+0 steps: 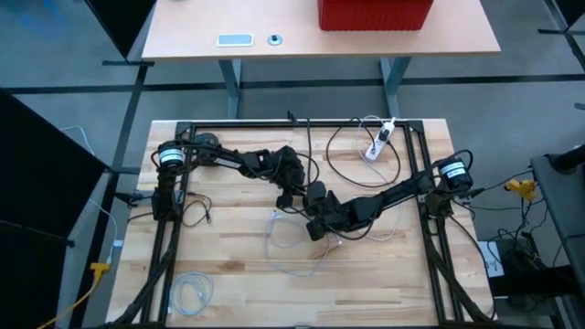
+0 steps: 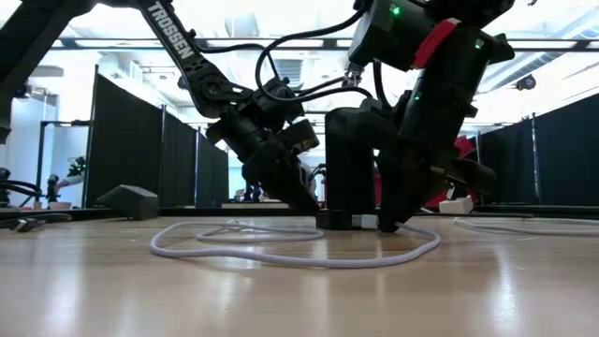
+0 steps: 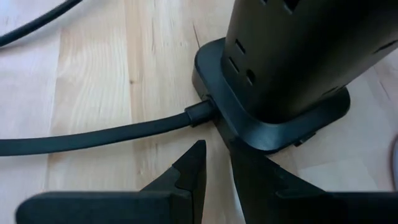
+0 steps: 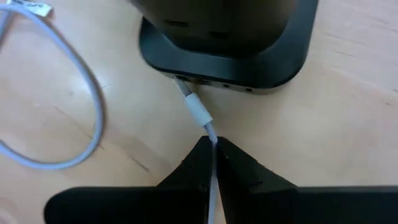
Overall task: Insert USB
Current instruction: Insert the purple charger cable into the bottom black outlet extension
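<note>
Right wrist view shows the right hand (image 4: pixel 211 163) pinched shut on a thin white USB cable (image 4: pixel 208 134), its white plug (image 4: pixel 194 106) at a port in the base of the black upright hub (image 4: pixel 249 59). Left hand (image 3: pixel 214 171) sits low beside the hub's other side, its 2 fingers closed on the edge of its base, by a black cord (image 3: pixel 99 134). Both meet mid light wooden counter (image 1: pixel 238 274); white cable loops (image 2: pixel 281 248) trail across it, dark curtained partitions (image 2: pixel 126 150) behind
</note>
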